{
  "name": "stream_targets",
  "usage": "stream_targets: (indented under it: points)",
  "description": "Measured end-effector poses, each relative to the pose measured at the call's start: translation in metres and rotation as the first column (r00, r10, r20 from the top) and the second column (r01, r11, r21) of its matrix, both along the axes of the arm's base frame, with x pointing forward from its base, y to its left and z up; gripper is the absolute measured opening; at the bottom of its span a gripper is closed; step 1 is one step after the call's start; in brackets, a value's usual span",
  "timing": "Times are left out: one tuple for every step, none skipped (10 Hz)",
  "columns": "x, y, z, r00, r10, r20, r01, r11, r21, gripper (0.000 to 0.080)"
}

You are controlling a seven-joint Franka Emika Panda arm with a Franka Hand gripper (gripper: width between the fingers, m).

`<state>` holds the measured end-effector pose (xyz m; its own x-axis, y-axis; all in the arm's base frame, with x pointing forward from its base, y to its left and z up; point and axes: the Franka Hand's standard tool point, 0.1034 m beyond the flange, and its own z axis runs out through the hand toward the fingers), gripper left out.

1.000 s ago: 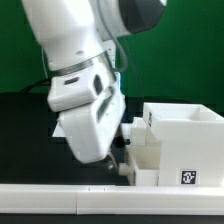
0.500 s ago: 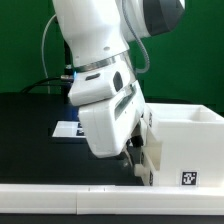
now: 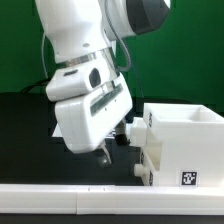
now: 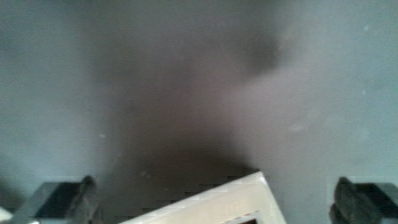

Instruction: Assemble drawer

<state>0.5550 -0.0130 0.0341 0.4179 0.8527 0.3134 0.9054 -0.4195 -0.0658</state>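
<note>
The drawer's large white box housing (image 3: 182, 135) stands at the exterior view's right, with a black-and-white tag (image 3: 188, 178) on its front. A smaller white drawer part (image 3: 148, 152) with a white knob (image 3: 135, 127) sits against the side of the housing that faces the arm. My gripper (image 3: 105, 152) hangs just beside that part, low over the black table. In the wrist view my gripper (image 4: 214, 200) is open, with its dark fingers (image 4: 64, 200) far apart. A white corner of a flat sheet (image 4: 210, 206) lies between them, untouched. The second tray is in view.
A long white bar (image 3: 90, 200) runs along the table's front edge. The arm's bulky white body (image 3: 85, 70) fills the middle of the exterior view and hides the table behind it. A green backdrop stands at the rear.
The arm swung toward the housing half a second ago, then drew back to the exterior view's left. The gripper now sits a little farther from the smaller part.
</note>
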Motion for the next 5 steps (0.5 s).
stream_targets:
  points:
    - [0.0001,0.0015,-0.0021,1.0,0.002,-0.004,-0.002,1.0,0.004,0.0649]
    - [-0.0002,0.0012,-0.0028,1.0,0.002,-0.005,-0.002,1.0,0.004,0.0649]
    - [-0.0007,0.0012,-0.0032,1.0,0.002,-0.006,-0.002,1.0,0.004,0.0649]
    - [-0.0011,0.0012,-0.0038,1.0,0.001,-0.007,-0.001,1.0,0.005,0.0649]
    - [-0.0024,-0.0023,-0.0019,1.0,-0.022,-0.001,0.022,1.0,-0.004,0.0649]
